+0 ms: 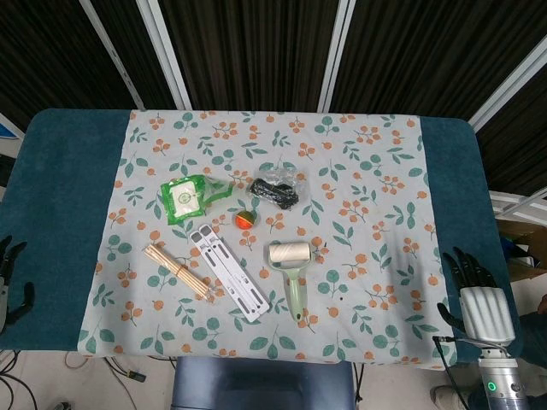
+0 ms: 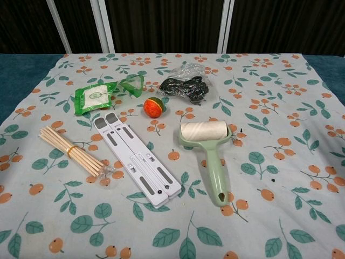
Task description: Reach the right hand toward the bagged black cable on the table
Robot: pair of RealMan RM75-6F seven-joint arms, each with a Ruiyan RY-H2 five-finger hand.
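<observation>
Right hand (image 1: pixel 479 303) idling at surface (image 1: pixel 60 196) edge, fingers apart, holding nothing; bagged black cable (image 1: pixel 278 188) lying well apart.

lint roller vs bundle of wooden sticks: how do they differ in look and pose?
The lint roller is pale green with a white paper drum and one long handle; the bundle of wooden sticks is tan, many thin rods tied by a band. In the chest view the roller's handle runs almost straight toward the camera, while the sticks lie diagonally. The roller sits right of the white folding stand, the sticks left of it. Both lie flat on the floral cloth, untouched by either hand.
</observation>
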